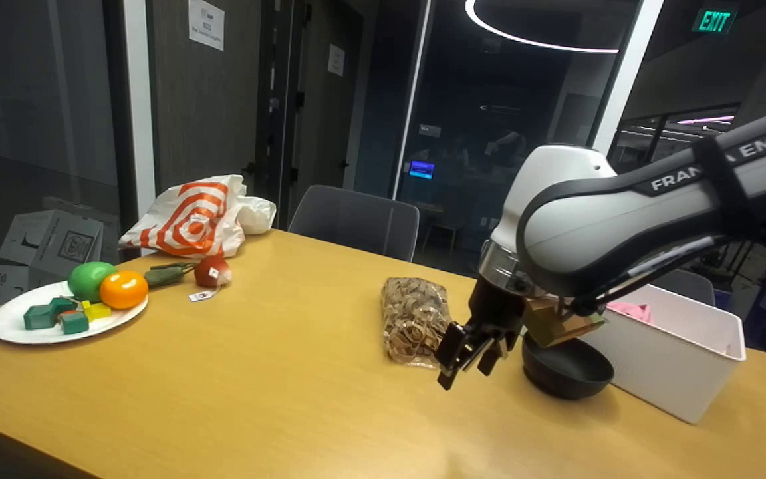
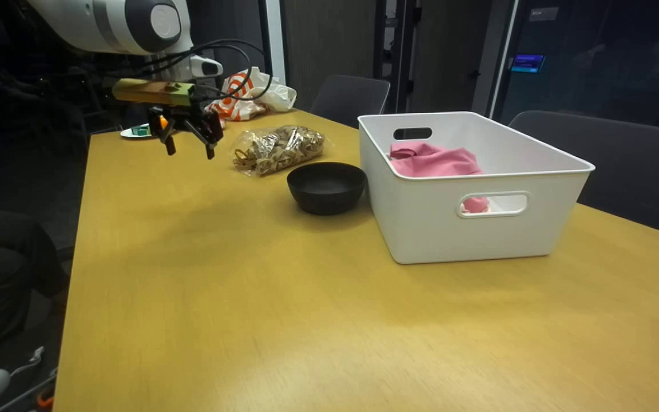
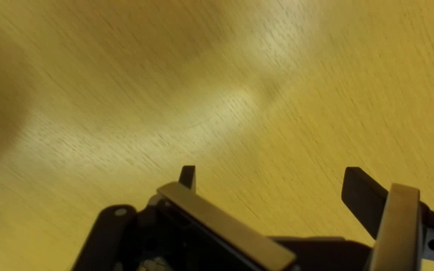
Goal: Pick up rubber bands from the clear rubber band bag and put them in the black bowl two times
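Rubber band bag (image 1: 415, 322) lies, long axis running near to far in an exterior view; end effector (image 1: 467, 373) spread apart.

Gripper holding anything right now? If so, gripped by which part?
Nothing held. The gripper is open, the tabletop visible between its jaws; the clear rubber band bag lies apart from it.

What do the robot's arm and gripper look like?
The arm is rounded, white and grey, with a black strap partly covering white FRANKA EMIKA lettering. Thin black cables loop above the gripper, which is black and two-fingered. A yellow-green block sits by its base.
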Controlling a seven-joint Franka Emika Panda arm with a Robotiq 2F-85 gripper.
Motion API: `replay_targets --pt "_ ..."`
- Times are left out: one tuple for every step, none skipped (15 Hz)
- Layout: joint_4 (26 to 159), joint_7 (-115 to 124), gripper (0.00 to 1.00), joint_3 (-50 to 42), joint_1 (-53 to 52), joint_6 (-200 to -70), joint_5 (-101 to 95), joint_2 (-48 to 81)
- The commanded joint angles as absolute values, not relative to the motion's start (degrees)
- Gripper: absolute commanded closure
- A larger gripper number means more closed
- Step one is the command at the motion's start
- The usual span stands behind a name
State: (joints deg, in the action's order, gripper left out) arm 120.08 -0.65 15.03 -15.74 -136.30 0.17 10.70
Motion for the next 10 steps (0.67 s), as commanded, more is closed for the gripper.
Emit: replay_targets --pt "111.59 -0.45 0.00 14.37 -16.81 -137.26 -3.80 18.84" --pt "110.04 -0.75 0.00 14.18 -16.68 -137.59 -3.82 20.21" --pt "108.60 -1.15 0.00 14.09 -16.51 -137.28 -3.51 21.49" --pt "108.27 -2.92 0.00 14.79 -15.87 -136.30 -1.60 21.50" --pt "111.58 -1.04 0.00 14.32 -16.34 -136.97 -2.53 19.60" --pt "110.94 -1.18 0.00 14.24 -16.26 -136.95 -2.49 20.38" --pt "111.04 -1.18 0.00 14.19 -16.25 -136.95 -2.49 20.63" --pt "111.21 -1.18 0.00 14.20 -16.27 -136.95 -2.50 20.64" --pt "112.01 -2.14 0.00 14.62 -16.15 -138.10 -2.18 20.46" --pt "112.33 -2.84 0.00 15.10 -15.90 -140.72 -1.34 20.73"
